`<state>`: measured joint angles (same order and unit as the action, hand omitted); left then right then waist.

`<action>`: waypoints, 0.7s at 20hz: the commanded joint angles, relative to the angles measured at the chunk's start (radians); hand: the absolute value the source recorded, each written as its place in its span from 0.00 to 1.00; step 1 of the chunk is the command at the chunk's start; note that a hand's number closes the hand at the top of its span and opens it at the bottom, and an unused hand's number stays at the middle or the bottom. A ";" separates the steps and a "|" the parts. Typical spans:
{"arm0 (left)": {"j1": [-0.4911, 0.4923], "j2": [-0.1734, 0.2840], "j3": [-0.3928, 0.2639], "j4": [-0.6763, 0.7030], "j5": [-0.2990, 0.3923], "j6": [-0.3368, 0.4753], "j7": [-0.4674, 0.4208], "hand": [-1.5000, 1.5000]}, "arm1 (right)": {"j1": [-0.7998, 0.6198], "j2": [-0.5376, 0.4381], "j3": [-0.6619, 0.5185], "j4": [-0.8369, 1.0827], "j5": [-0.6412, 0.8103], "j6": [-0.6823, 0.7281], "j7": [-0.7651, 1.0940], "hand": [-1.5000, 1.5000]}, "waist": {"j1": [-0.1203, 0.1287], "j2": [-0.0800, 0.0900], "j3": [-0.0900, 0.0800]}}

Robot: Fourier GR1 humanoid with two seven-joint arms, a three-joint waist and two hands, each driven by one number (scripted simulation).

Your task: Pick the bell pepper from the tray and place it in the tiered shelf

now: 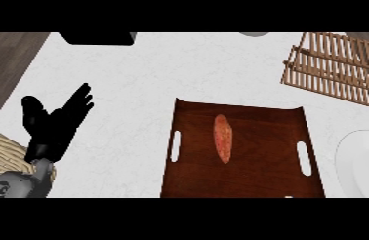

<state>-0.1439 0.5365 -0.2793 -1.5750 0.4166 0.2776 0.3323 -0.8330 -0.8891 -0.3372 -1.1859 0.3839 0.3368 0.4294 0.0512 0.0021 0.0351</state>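
Observation:
A dark brown wooden tray with two white handle slots lies on the white counter, centre right. On it rests a narrow orange-red bell pepper, seen as a thin upright oval. The slatted wooden tiered shelf stands at the upper right. My left hand is at the left, open with fingers straight and pointing up and right, well apart from the tray. No right hand shows in the view.
A black object sits at the top left edge. A white round plate shows at the right edge. A woven basket lies at the lower left beside my forearm. A grey round object peeks in at the top.

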 commanded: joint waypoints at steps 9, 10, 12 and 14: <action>0.036 -0.089 -0.018 0.143 0.022 0.005 -0.037 0.50 | -0.101 0.029 0.050 0.269 0.104 -0.142 -0.209 1.00 | 0.000 0.024 -0.037; 0.044 -0.061 0.010 0.125 0.051 -0.012 -0.021 0.50 | -0.104 0.000 0.029 0.310 0.104 -0.148 -0.245 1.00 | 0.009 0.024 -0.036; 0.074 -0.089 -0.012 0.150 0.027 0.000 -0.071 0.50 | -0.074 0.021 0.025 0.327 0.088 -0.151 -0.306 1.00 | -0.008 0.021 -0.036; 0.061 -0.072 0.002 0.139 0.040 -0.017 -0.065 0.50 | -0.105 0.020 0.046 0.372 0.117 -0.165 -0.324 1.00 | 0.007 0.024 -0.036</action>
<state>-0.1646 0.5367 -0.2829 -1.5473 0.4217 0.2737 0.3277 -0.9220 -0.8769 -0.3042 -0.8763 0.4823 0.1950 0.1724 0.0583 0.0020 0.0372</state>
